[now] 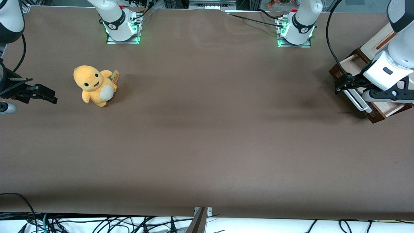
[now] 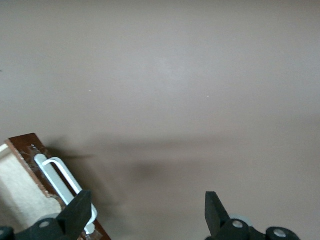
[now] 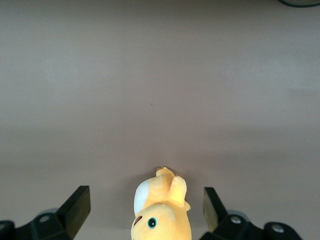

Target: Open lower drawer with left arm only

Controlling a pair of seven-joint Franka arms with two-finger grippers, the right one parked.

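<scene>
The lower drawer (image 1: 352, 63) stands pulled out of its cabinet at the working arm's end of the table, showing pale wood inside (image 2: 17, 192). Its dark brown front (image 2: 26, 144) carries a whitish bar handle (image 1: 356, 99) (image 2: 56, 175). The left arm (image 1: 393, 61) hangs over the drawer. Its black gripper (image 1: 340, 86) (image 2: 148, 206) is open, just in front of the drawer front and high above the brown tabletop. One finger (image 2: 77, 212) is high above the handle. Mostly tabletop shows between the fingers.
The cabinet's cream panel with a brown slot (image 1: 380, 38) rises above the drawer. A yellow plush toy (image 1: 94, 85) (image 3: 159, 212) stands toward the parked arm's end of the table. Two arm bases (image 1: 122, 24) (image 1: 296, 29) stand at the table edge farthest from the front camera.
</scene>
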